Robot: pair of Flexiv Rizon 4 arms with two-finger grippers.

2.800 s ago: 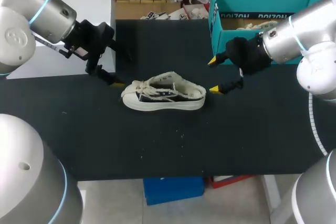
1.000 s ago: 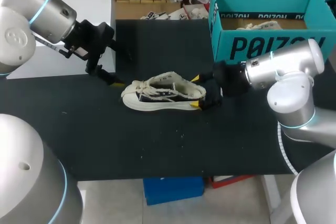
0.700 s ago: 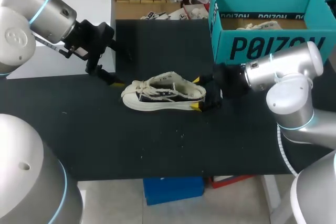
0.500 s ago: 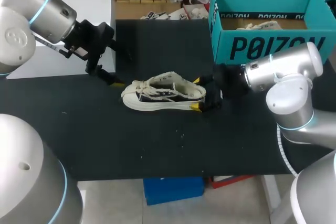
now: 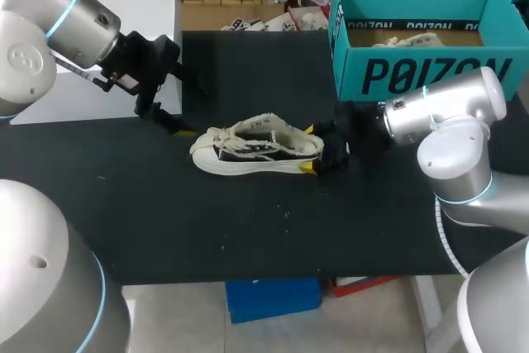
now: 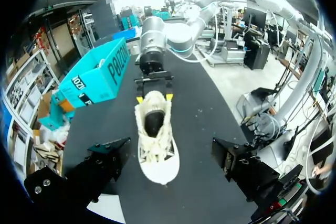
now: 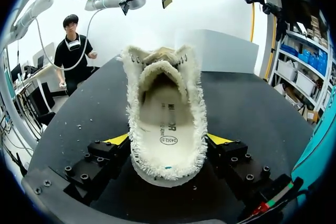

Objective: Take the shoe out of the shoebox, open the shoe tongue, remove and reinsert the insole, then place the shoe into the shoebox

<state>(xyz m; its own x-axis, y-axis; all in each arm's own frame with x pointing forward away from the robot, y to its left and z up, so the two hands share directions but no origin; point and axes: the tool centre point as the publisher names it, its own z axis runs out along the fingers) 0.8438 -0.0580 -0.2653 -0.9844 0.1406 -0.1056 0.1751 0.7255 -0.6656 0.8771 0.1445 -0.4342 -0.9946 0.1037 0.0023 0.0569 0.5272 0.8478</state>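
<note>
A low canvas sneaker [image 5: 256,150] with dark side panels, cream frayed edging, knotted laces and a smooth white rubber sole stands upright on the matte black tabletop [image 5: 248,237], its toe pointing left. The right gripper [image 5: 309,148] pinches its heel from both sides. The left gripper [image 6: 170,148] hovers at the toe, fingers spread wide. The open teal cardboard shoebox [image 5: 413,72] sits far right.
</note>
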